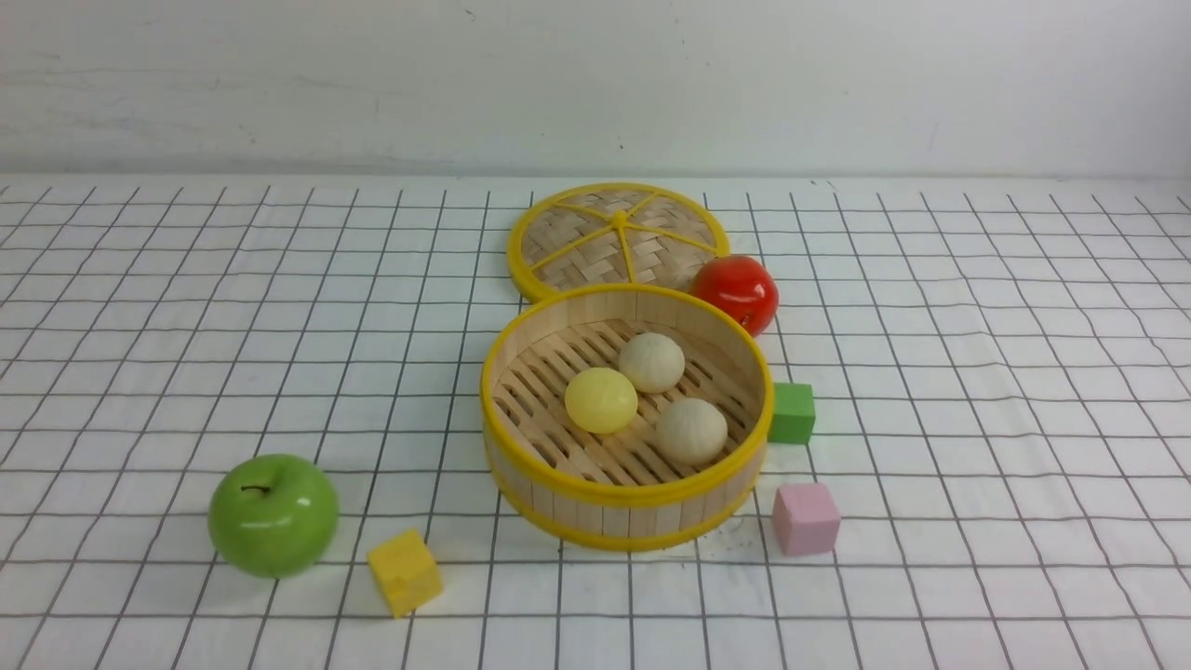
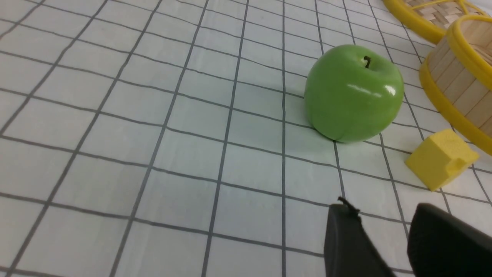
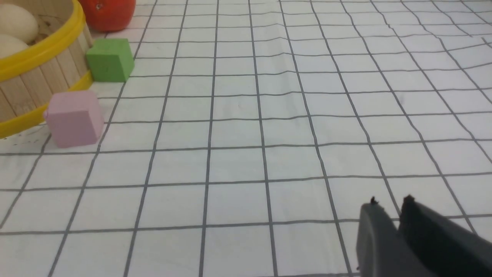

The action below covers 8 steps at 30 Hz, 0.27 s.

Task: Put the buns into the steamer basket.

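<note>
The steamer basket stands mid-table, a round bamboo tray with yellow rims. Three buns lie on its slatted floor: a pale yellow bun and two cream buns. Neither arm appears in the front view. In the left wrist view my left gripper hangs open over bare cloth, short of the apple, with the basket's wall beyond. In the right wrist view my right gripper has a narrow gap between its tips and nothing in it, well away from the basket.
A green apple and a yellow cube lie near the basket's front left. A pink cube and a green cube sit at its right. A red tomato and a flat woven lid lie behind it.
</note>
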Motion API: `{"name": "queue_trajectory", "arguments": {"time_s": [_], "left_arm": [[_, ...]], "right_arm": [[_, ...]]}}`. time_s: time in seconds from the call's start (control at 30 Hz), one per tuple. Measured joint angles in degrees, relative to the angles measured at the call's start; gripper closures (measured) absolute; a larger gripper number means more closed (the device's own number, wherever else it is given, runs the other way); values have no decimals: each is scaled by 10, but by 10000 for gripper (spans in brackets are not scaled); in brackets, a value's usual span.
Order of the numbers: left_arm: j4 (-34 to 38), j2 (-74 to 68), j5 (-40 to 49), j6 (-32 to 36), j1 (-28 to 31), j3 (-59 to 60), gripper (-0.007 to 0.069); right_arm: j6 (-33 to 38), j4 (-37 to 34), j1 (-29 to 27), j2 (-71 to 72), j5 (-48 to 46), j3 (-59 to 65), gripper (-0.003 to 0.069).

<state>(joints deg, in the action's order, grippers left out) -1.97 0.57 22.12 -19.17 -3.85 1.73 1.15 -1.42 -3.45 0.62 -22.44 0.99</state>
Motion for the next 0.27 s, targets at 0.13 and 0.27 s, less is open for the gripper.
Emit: {"name": "queue_trajectory", "arguments": {"time_s": [0.13, 0.27], "left_arm": [[0, 0, 0, 0, 0, 0, 387], [0, 0, 0, 0, 0, 0, 387]], "right_arm": [[0, 0, 0, 0, 0, 0, 554], [0, 0, 0, 0, 0, 0, 553]]}}
